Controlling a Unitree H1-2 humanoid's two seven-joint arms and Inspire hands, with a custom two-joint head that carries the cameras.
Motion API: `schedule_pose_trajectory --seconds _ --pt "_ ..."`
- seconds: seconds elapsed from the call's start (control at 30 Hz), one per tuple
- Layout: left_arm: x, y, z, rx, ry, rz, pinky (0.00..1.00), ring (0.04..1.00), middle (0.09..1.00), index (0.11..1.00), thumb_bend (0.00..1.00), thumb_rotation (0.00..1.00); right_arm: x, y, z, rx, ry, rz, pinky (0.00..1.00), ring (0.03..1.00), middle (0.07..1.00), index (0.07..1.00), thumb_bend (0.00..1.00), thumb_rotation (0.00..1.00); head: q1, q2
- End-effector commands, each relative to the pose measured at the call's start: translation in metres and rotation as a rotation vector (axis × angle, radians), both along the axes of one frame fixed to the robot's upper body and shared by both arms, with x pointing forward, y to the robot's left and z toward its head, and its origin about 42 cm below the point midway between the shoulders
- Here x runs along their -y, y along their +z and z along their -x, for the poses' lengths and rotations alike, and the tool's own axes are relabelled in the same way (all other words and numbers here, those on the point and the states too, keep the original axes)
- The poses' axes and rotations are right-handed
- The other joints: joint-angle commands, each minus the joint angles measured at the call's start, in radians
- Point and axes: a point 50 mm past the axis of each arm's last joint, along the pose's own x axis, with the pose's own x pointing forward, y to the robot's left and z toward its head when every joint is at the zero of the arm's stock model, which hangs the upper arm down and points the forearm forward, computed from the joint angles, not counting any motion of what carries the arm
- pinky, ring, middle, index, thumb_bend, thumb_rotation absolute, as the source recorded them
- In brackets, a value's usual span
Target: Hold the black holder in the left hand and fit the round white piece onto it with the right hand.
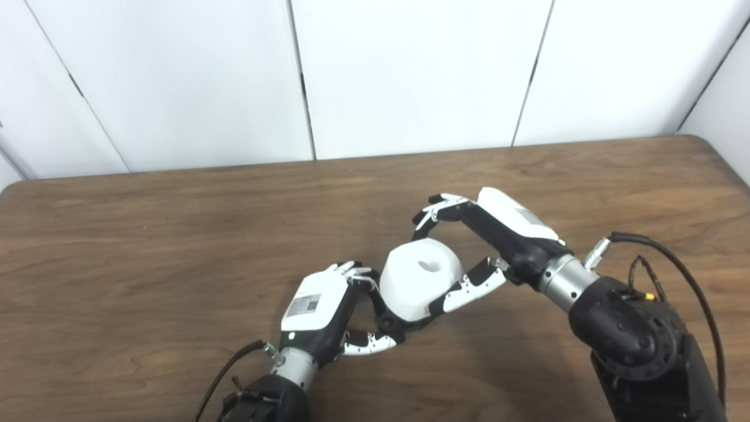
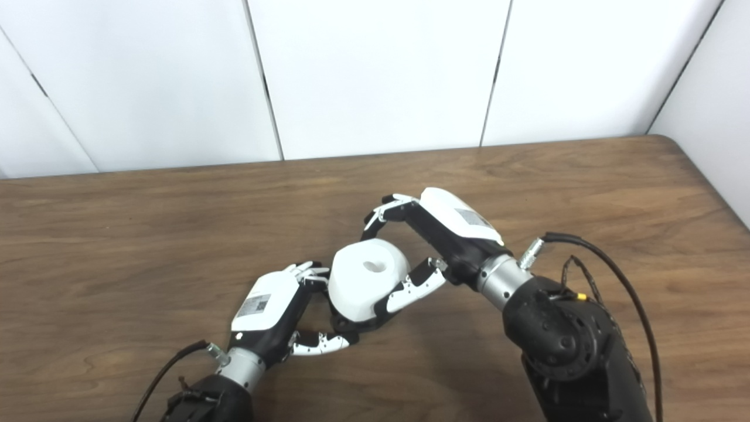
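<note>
— White wall panels stand behind the brown table [image 1: 176, 234]. Which step is it?

— The fitting itself, I judge. The left hand [image 1: 319, 310] has its fingers closed around the black holder [image 1: 392, 319], low over the table. The round white piece [image 1: 419, 278] sits on top of the holder, and the right hand [image 1: 469, 252] grips it between thumb and fingers.

— Is it seated?

— I cannot tell; the joint is hidden. Next, I think, the right hand must press down onto the holder, with the left holding firm.
</note>
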Motion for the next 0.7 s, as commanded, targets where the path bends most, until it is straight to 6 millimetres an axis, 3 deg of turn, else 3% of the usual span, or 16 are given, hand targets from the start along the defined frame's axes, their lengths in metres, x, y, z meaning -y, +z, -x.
schedule_pose_trajectory --seconds 0.0,0.33,0.67 --pt "0.004 -0.026 0.015 -0.178 -0.037 -0.054 0.91 0.909 0.81 0.487 0.52 0.05 -0.002 0.013 -0.002 0.093 0.01 -0.002 0.92 0.914 0.783 0.483 0.52 0.14 -0.001 0.001" --pt "0.005 -0.025 0.016 -0.176 -0.039 -0.056 0.91 0.91 0.809 0.487 0.52 0.05 -0.004 0.004 -0.006 0.089 0.013 0.023 0.95 0.911 0.776 0.482 0.52 0.14 -0.004 0.006" --pt "0.006 -0.023 0.016 -0.174 -0.042 -0.063 0.91 0.908 0.804 0.487 0.52 0.05 -0.001 -0.004 -0.007 0.087 0.015 0.062 0.91 0.903 0.77 0.481 0.53 0.14 -0.008 0.011"
